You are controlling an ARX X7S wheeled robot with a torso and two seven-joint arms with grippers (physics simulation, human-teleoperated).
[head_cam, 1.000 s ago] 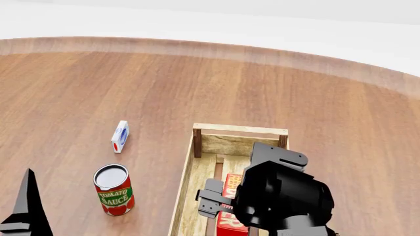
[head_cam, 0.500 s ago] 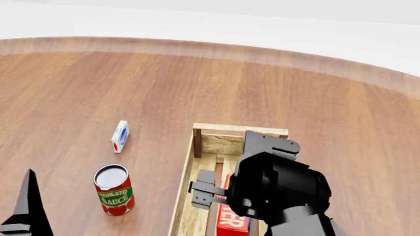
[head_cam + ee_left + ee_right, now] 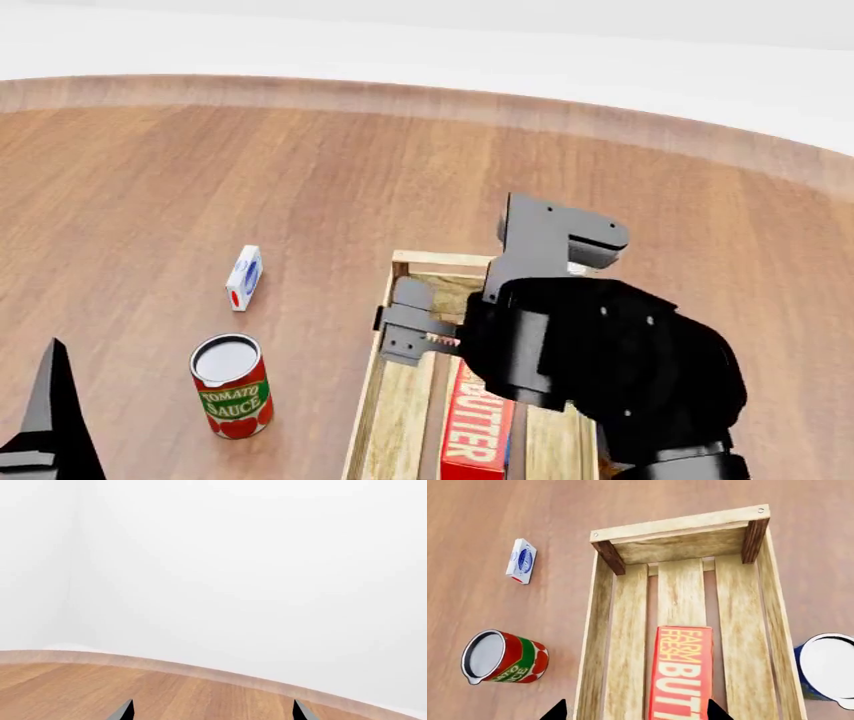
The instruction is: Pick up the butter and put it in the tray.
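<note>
The butter (image 3: 682,672), a flat red-orange box with white lettering, lies lengthwise on the middle slat of the tray (image 3: 680,526). My right gripper (image 3: 636,712) hovers above it, open, its two dark fingertips wide apart on either side of the box and touching nothing. In the head view the butter (image 3: 474,432) shows in the tray (image 3: 368,415) below the black right arm, and the right gripper (image 3: 407,335) hangs over the tray's left wall. My left gripper (image 3: 212,712) is open and empty over bare wood.
A tomato sauce can (image 3: 231,386) stands left of the tray, with a small white carton (image 3: 244,277) beyond it. A blue can (image 3: 826,667) stands close against the tray's right side. The wooden table (image 3: 267,180) ends in a curved far edge.
My right arm has risen and drawn back toward the tray's far end. More of the butter shows now, and it stays lying in the tray. The left arm has not moved.
</note>
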